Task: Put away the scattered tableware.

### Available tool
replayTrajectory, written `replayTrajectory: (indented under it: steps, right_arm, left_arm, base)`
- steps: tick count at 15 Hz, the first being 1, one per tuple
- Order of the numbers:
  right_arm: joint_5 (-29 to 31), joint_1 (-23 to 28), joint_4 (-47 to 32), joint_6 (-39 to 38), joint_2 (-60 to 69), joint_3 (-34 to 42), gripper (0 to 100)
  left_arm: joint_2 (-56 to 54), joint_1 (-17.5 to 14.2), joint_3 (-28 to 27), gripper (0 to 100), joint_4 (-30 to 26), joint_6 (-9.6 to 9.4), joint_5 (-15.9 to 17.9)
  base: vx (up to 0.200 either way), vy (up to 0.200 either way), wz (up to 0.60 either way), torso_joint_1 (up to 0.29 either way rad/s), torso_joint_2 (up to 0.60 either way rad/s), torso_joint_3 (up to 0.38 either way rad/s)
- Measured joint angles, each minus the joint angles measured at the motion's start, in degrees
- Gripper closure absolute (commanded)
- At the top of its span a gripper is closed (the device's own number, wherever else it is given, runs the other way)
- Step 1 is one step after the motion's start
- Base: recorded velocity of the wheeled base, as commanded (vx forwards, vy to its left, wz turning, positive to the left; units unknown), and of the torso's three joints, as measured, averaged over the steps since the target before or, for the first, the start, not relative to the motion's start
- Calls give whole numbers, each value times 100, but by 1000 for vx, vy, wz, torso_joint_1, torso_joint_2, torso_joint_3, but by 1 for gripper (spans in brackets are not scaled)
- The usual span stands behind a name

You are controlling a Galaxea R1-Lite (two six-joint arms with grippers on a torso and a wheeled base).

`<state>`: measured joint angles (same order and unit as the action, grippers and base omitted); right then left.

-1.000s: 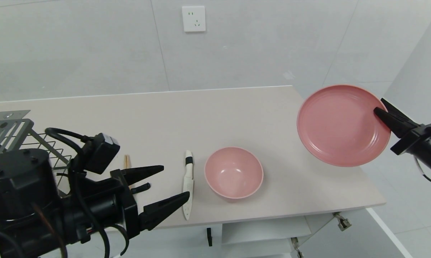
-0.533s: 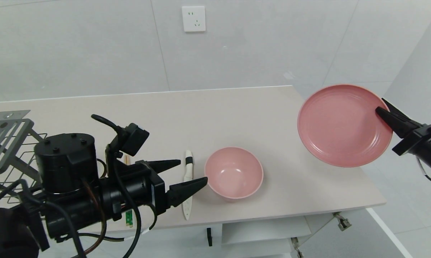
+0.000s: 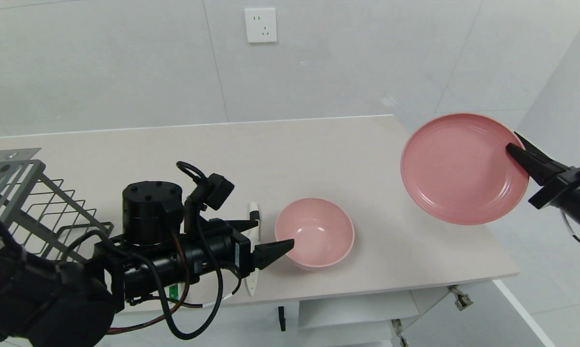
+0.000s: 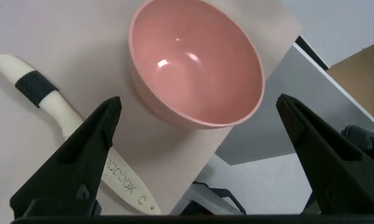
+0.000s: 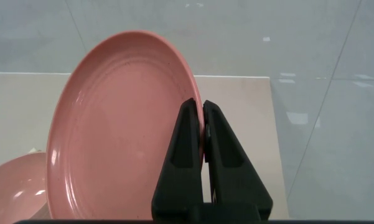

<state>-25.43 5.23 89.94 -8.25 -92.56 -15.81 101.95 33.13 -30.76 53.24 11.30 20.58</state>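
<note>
Bowl: pink bowl [image 3: 315,232] stands upright near the bench's front edge, at the middle of the work area.
Left gripper: the left gripper [image 3: 275,233] is at the bowl's 9 o'clock rim with its fingers spread wide. One tip is close to the rim, and nothing is held.
Knife: white knife [image 3: 254,213] lies flat just beside the bowl at 9 o'clock, partly under the left gripper.
Chopsticks: a green end of the chopsticks [image 3: 173,292] shows at the bowl's 8 o'clock, and the arm hides the rest.
Plate: pink plate [image 3: 463,168] is at the bowl's 2 o'clock. It is tilted and held in the air over the bench's right end, touching no surface.
Right gripper: the right gripper [image 3: 510,148] is clamped on the plate's rim at the plate's 3 o'clock.
Rack: wire rack [image 3: 24,193] stands at the bench's left end, far off at the bowl's 9 o'clock and well apart from the plate.
Progress: judged early. The plate is lifted but not stowed, and the bowl, knife and chopsticks lie on the bench. The bowl looks like the left arm's next pick.
Left to do: carry the plate across to the rack, then deal with the bowl, knife and chopsticks.
Bench: the bench [image 3: 318,154] has a pale beige, smooth, matte top, with white drawers below the front edge.
Room: there is a grey tiled wall behind, with a white socket [image 3: 261,25] at 12 o'clock. Pale floor tiles lie to the right.
</note>
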Motion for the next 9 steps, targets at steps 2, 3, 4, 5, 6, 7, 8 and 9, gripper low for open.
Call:
replayTrajectory:
  steps: [2,3,4,5,6,7,8,9]
  right_arm:
    - [1,-13,0,7,1,0,100]
    - [1,-13,0,7,1,5,100]
    - [1,-13,2,7,4,7,100]
    - [1,-16,0,10,4,7,100]
    - [4,-20,0,10,4,7,100]
    - [4,-20,2,10,6,7,100]
    - [4,-13,-2,10,6,7,100]
    - [0,-13,0,10,6,7,100]
  left_arm:
    - [201,22,-101,0,158,2,-5]
    - [284,43,-133,0,161,2,-28]
    - [358,85,-162,0,161,2,-126]
    - [452,117,-195,0,183,-2,-249]
    - [535,140,-245,0,197,-4,-271]
    - [602,148,-293,0,194,-4,-282]
    - [664,165,-347,0,197,-6,-301]
    - [723,173,-397,0,197,-6,-317]
  base:
    - [0,0,0,0,0,0]
    - [0,0,0,0,0,0]
    - [0,0,0,0,0,0]
    - [0,0,0,0,0,0]
    - [0,0,0,0,0,0]
    - [0,0,0,0,0,0]
    - [0,0,0,0,0,0]
    - [0,0,0,0,0,0]
